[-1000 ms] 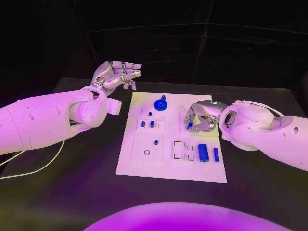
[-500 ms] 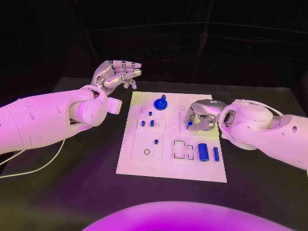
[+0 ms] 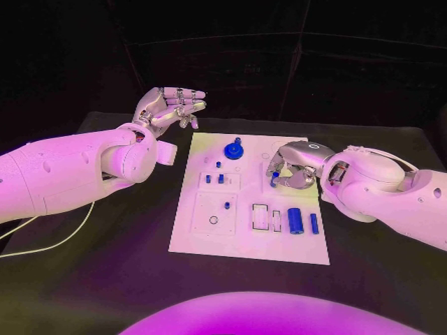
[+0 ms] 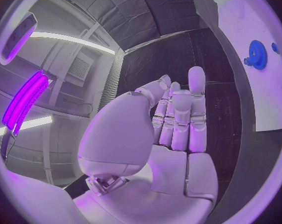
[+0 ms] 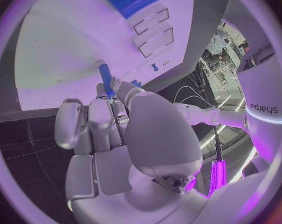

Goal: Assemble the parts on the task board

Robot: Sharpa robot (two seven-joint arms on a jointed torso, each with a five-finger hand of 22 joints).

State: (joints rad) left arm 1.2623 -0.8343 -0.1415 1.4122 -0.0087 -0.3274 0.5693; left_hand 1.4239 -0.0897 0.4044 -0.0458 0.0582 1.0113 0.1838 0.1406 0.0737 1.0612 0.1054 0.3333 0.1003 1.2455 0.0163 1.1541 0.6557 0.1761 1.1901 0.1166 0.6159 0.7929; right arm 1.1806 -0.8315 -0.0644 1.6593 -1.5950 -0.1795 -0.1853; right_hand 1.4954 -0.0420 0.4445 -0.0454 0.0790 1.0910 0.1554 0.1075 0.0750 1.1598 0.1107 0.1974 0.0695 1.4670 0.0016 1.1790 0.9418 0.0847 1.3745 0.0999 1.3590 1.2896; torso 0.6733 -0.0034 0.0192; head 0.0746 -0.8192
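Right robot hand (image 3: 292, 167) pinches a blue peg (image 5: 106, 79) (over the task board (image 3: 246, 246)) on black table (image 3: 103, 279).

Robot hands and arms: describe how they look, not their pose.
Both arms are smooth, rounded white shells. The left robot hand and right robot hand are silver metal with segmented fingers. The robot's body carries dark "sharpa" lettering. A thin white cable trails beneath the left arm.

Head camera overhead; wrists close; shared task board (image 3: 246, 241).

Left robot hand (image 3: 169, 108) raised, fingers curled.
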